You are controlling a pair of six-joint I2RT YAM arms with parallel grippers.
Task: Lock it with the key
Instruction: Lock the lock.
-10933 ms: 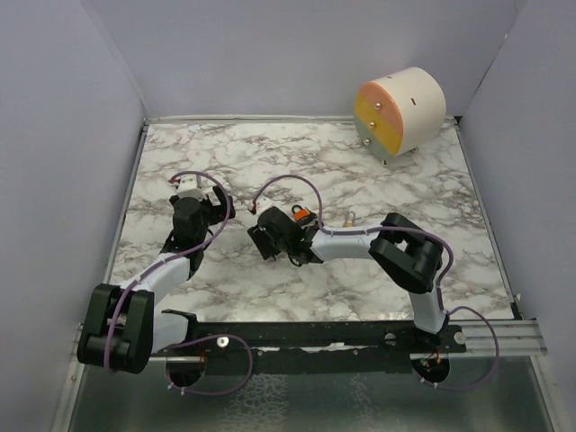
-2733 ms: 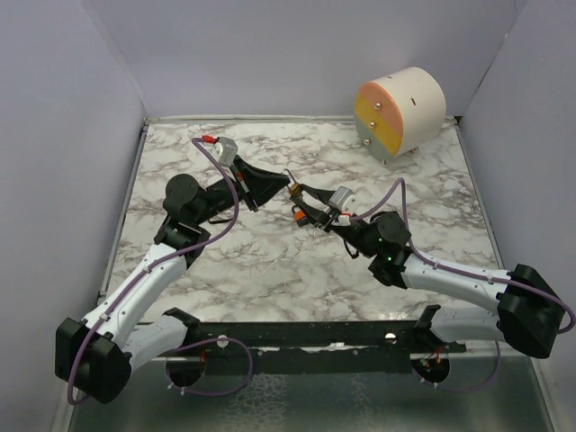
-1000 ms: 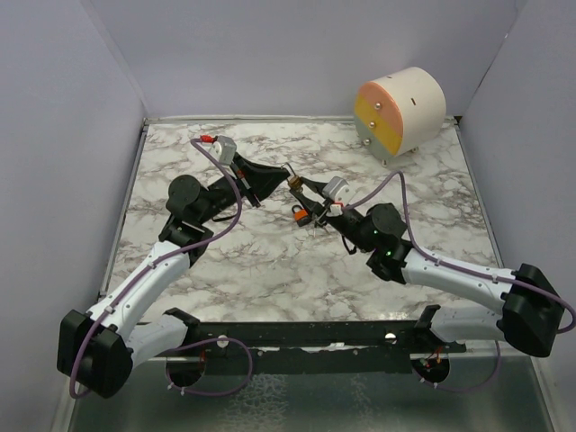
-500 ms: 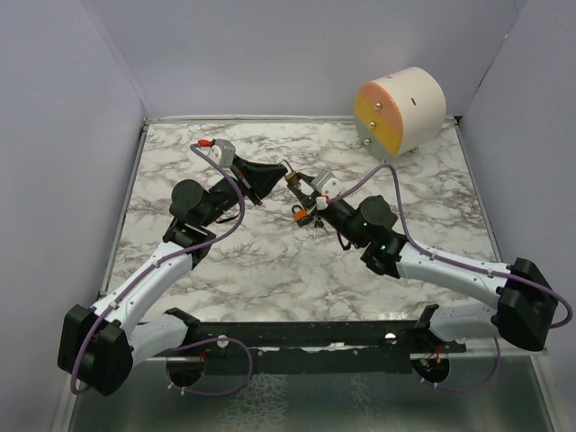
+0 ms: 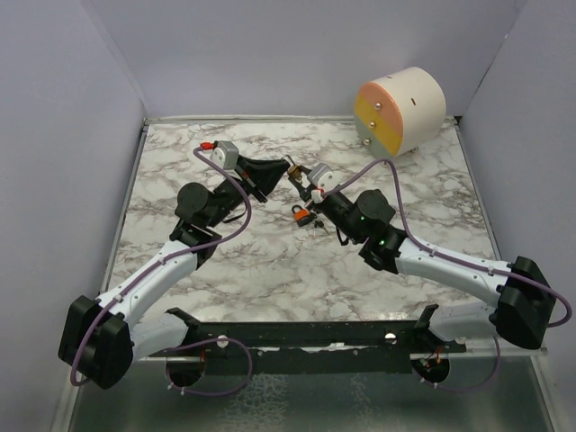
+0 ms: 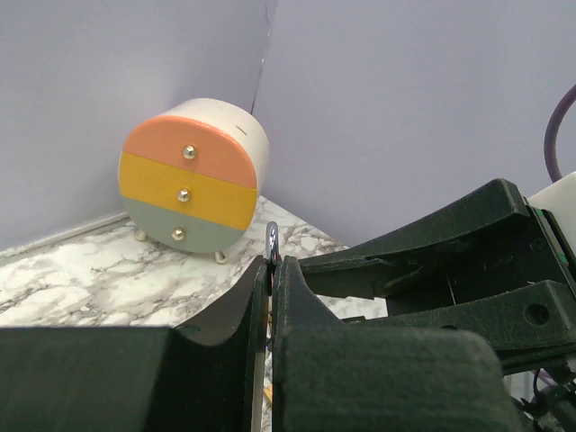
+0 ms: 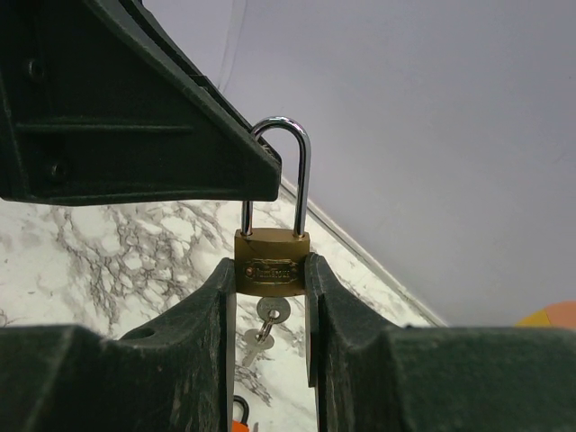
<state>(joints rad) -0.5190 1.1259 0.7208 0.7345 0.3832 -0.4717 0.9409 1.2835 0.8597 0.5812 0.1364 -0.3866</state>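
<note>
Right fingers [image 7: 184,360] clamp the brass padlock [image 7: 271,263] (steel shackle [image 7: 303,171] arched); left fingers [image 6: 301,301] together.

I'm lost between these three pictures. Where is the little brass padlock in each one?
Top view: the padlock sits just above centre, between the two arms.
Left wrist view: its body is not in it; only a thin metal sliver shows above the shut left claw.
Right wrist view: dead centre, upright, pinched by the right claw.
Shared landmark: the round striped drawer box.
</note>
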